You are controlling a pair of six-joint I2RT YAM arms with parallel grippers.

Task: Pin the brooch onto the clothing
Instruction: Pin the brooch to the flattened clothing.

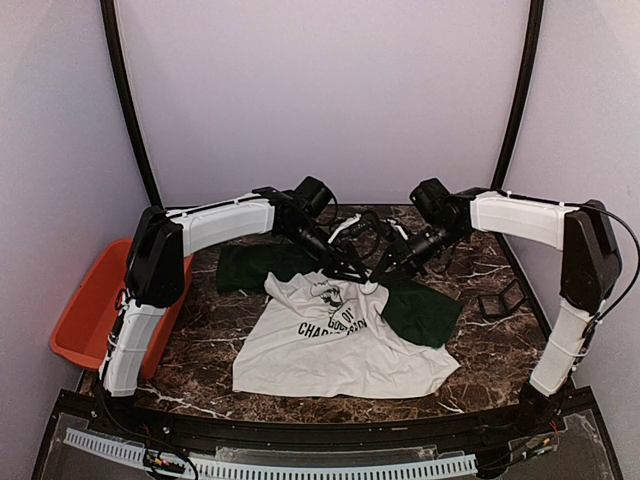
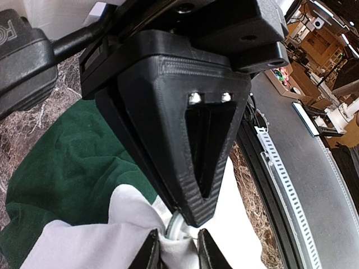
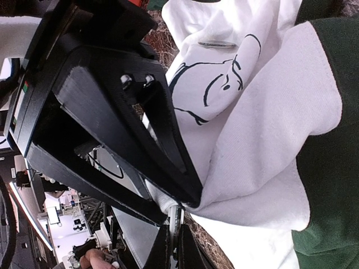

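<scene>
The clothing [image 1: 335, 350], a white T-shirt with dark green sleeves and a black cartoon print, lies spread on the marble table [image 1: 205, 325]. Both grippers meet over its upper part, near the collar. In the left wrist view my left gripper [image 2: 178, 253] is closing on a bunched fold of the white fabric [image 2: 84, 246], with the pale rim of the brooch [image 2: 175, 227] just beyond its fingertips. My right gripper [image 3: 176, 255] is shut on the thin round brooch [image 3: 175, 216], held edge-on against the raised fabric [image 3: 263, 140]. The pin itself is hidden.
An orange bin [image 1: 85, 310] hangs off the table's left edge. A small black wire stand [image 1: 500, 300] sits at the right. A black rail [image 1: 330, 430] runs along the near edge. Grey walls close in the back and sides.
</scene>
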